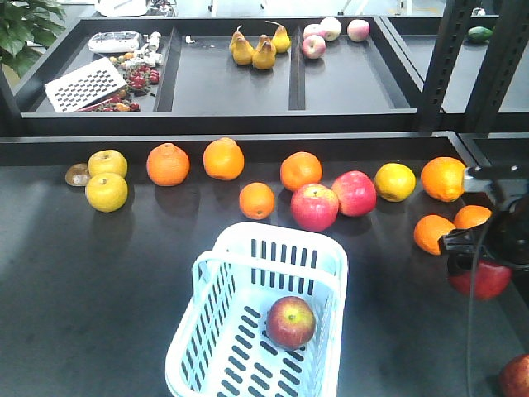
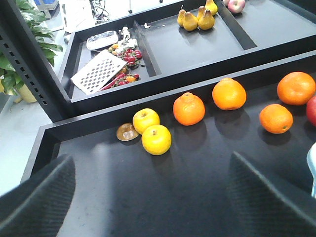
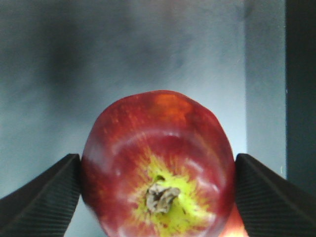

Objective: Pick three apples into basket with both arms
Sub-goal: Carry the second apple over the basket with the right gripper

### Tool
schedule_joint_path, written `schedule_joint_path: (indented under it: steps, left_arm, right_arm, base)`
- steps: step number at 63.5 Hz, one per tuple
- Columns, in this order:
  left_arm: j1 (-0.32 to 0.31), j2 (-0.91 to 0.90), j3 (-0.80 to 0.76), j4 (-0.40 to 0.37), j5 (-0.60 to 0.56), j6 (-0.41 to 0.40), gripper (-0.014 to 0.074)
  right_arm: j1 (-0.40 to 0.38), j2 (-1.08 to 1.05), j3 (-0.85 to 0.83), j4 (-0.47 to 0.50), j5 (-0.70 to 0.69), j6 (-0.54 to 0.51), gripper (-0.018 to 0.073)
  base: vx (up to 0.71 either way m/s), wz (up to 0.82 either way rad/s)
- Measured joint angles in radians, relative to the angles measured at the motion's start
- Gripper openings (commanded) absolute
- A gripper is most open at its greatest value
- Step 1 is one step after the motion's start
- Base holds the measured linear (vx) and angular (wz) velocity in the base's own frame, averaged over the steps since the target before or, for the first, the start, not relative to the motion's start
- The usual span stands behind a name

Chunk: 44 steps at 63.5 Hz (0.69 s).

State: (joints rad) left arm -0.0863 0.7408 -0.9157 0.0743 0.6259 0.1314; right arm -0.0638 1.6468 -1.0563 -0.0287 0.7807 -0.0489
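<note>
Left gripper [image 2: 150, 165]: fingers spread wide, dark table [image 2: 207, 163] showing between them. Beyond: two yellow fruits [image 2: 156, 139] touching, brown disc [image 2: 127, 132] just beside. Four oranges [image 2: 229, 94] to their right.

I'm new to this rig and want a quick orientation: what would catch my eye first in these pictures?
The right wrist view is filled by a dark red apple gripped by the right tool. In the front view, the pale blue basket stands front and centre with a lone apple lying inside. Behind it, bright oranges line the dark surface.
</note>
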Motion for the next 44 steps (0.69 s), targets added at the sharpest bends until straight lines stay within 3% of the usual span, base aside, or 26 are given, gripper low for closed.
schedule_joint_path:
  steps: [31, 38, 44]
  left_arm:
    - [0.000, 0.000, 0.000, 0.000, 0.000, 0.000, 0.0590]
    - [0.000, 0.000, 0.000, 0.000, 0.000, 0.000, 0.0590]
    - [0.000, 0.000, 0.000, 0.000, 0.000, 0.000, 0.0590]
  right_arm:
    - [0.002, -0.386, 0.147, 0.401, 0.156, -0.331, 0.0027]
    - [0.054, -0.429, 0.147, 0.445, 0.189, -0.386, 0.0027]
    - [0.150, -0.444, 0.147, 0.454, 0.216, -0.403, 0.0027]
  base:
    - [0.00, 0.00]
    - [0.00, 0.00]
    - [0.00, 0.00]
